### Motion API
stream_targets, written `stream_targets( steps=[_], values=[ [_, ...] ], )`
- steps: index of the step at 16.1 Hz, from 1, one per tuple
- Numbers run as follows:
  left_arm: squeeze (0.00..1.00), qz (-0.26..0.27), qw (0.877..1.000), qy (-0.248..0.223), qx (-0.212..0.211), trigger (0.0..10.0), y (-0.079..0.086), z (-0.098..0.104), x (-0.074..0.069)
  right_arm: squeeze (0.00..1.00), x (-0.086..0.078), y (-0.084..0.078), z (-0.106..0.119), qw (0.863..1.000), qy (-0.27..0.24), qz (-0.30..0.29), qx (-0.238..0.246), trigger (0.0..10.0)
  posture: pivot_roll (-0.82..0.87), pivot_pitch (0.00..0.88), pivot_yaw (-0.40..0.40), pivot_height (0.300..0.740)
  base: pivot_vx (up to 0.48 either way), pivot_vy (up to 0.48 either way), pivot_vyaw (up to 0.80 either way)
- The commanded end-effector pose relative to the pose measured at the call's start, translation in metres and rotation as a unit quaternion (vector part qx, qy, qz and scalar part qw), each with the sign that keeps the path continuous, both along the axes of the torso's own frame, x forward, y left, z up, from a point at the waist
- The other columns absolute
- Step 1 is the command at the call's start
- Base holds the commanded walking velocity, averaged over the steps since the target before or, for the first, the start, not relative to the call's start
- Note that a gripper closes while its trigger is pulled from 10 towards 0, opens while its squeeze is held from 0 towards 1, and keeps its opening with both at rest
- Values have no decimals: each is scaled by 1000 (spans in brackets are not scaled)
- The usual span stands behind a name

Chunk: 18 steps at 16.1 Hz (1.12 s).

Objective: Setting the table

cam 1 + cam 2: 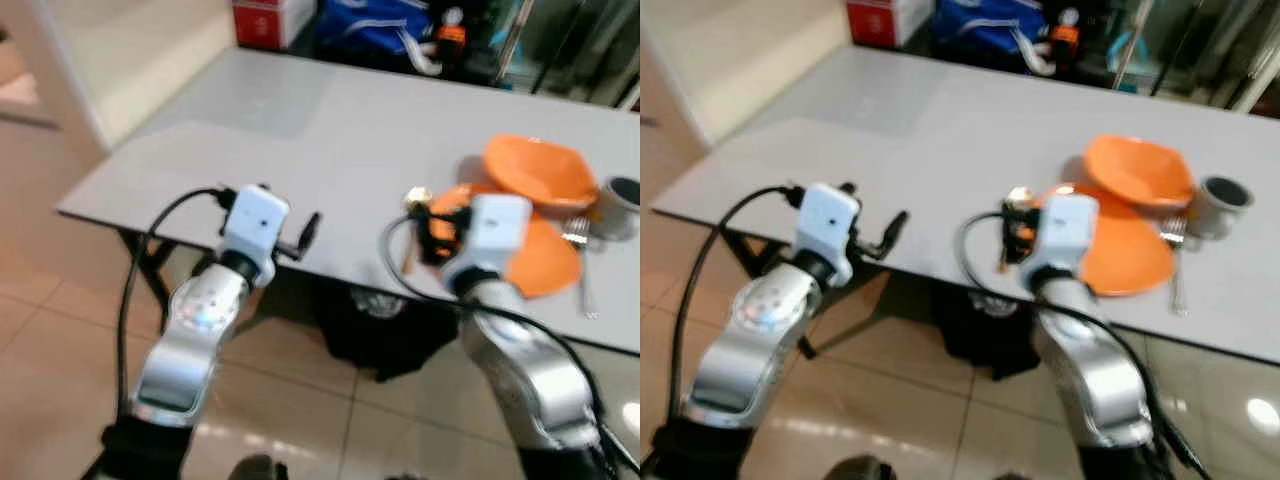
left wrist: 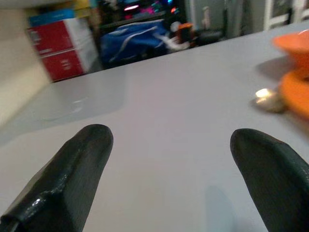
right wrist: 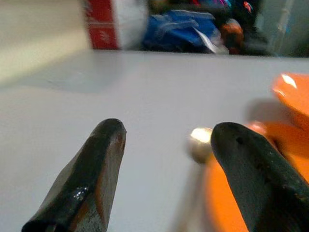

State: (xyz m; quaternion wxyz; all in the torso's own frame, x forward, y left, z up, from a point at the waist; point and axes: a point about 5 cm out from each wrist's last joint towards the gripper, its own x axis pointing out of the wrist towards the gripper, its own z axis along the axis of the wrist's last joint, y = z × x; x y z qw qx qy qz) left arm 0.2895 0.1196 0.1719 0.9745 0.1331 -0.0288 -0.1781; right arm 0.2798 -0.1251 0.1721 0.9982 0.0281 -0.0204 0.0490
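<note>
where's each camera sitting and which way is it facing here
Left eye view: on the head, looking down at the grey table, orange bowl and both silver arms.
Right eye view: same scene; orange plate, fork, cup.
Left wrist view: along the open left gripper across the table.
Right wrist view: along the open right gripper toward the spoon.
Shared by both wrist views: blue bag.
</note>
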Motion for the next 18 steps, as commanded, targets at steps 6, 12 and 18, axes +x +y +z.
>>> stream_targets(
  steps=[6, 12, 18],
  values=[
    [0, 60, 998, 4, -14, 10000, 16, 2, -2, 0, 11, -20, -2, 999, -26, -30, 10, 10000, 86, 35, -40, 740, 0, 480, 0],
    [0, 62, 998, 7, -21, 10000, 11, 0, -2, 0, 9, -9, -4, 999, -31, -5, -11, 10000, 67, 35, -45, 740, 0, 480, 0],
    [0, 75, 997, -2, -21, 10000, 12, 1, 1, 0, 8, -14, -9, 1000, -9, -12, -14, 10000, 31, 21, -57, 740, 0, 480, 0]
  ],
)
